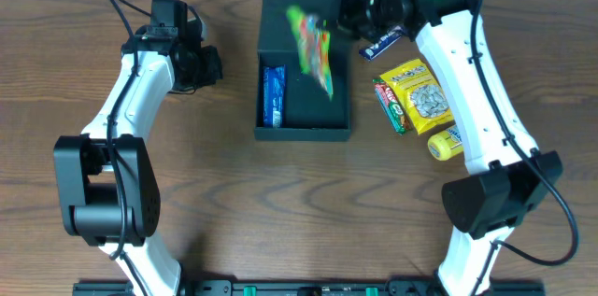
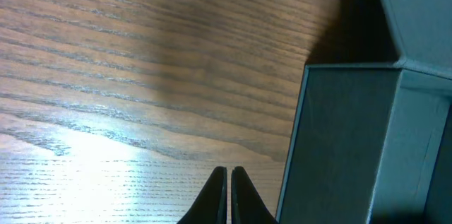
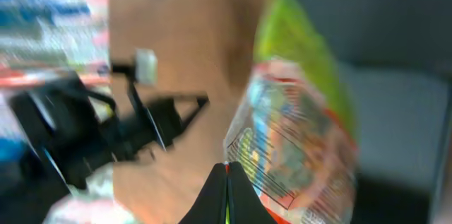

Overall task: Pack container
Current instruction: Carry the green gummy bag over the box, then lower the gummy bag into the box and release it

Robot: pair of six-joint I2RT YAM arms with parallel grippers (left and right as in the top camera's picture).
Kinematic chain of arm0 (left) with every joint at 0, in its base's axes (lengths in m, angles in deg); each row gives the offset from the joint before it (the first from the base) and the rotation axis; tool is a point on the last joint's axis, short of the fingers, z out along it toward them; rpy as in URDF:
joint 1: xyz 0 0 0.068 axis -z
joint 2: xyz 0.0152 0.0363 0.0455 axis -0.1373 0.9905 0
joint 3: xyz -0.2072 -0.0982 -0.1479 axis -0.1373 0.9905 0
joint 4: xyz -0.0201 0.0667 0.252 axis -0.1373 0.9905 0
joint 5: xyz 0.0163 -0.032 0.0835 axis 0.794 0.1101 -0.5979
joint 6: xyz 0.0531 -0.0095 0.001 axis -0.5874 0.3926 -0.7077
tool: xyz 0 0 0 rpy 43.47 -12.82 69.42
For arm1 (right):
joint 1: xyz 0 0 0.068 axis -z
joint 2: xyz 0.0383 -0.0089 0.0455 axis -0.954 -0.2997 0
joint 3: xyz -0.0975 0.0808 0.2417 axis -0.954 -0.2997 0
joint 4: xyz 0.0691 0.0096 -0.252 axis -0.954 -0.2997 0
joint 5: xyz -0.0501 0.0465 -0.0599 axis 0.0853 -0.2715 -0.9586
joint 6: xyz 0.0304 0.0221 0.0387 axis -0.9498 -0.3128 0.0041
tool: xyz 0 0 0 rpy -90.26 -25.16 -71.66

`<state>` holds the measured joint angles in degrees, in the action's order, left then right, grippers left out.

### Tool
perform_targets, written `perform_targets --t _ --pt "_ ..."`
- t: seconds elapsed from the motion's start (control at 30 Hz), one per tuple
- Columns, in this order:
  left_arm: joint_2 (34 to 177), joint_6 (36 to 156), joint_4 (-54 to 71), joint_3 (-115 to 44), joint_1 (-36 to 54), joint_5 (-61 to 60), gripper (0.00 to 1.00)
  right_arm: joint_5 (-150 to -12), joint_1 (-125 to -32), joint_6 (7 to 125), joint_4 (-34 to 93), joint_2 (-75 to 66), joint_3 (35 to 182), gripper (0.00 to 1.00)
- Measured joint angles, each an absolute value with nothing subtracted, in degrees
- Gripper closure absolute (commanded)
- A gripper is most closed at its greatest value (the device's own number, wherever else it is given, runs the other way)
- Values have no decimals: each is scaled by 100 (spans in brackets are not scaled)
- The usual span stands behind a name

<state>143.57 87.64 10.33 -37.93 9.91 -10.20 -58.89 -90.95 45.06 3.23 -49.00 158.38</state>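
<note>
Overhead: container (image 1: 304, 132) just beside R pincer (image 1: 358, 11), on its left

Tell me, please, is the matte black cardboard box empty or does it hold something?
Not empty: the matte black cardboard box holds a blue snack packet along its left wall.

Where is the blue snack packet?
In the overhead view, the blue packet lies inside the black box, along its left wall, left of the blurry green packet.

The colourful packet (image 1: 314, 46) is a blurred streak — print unreadable — while the left wrist view crops the container (image 2: 353, 146).
</note>
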Motion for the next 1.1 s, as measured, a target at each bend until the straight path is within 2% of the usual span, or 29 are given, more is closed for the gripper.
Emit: perform_targets --t 0.23,0.6,0.9,1.1 --pt "14357 8764 1038 -3799 991 -1020 94 -6152 -9091 2985 1980 -4900 15823 99" --pt "14357 8764 1051 -3802 991 -1020 94 -6108 -9004 736 2664 -5241 15620 99" --pt "14357 8764 1180 -3802 991 -1020 94 -5920 -8953 -234 3156 -5340 14605 99" --pt "14357 8764 1197 -3802 991 -1018 94 -5505 -8953 -451 3169 -5340 14319 98"
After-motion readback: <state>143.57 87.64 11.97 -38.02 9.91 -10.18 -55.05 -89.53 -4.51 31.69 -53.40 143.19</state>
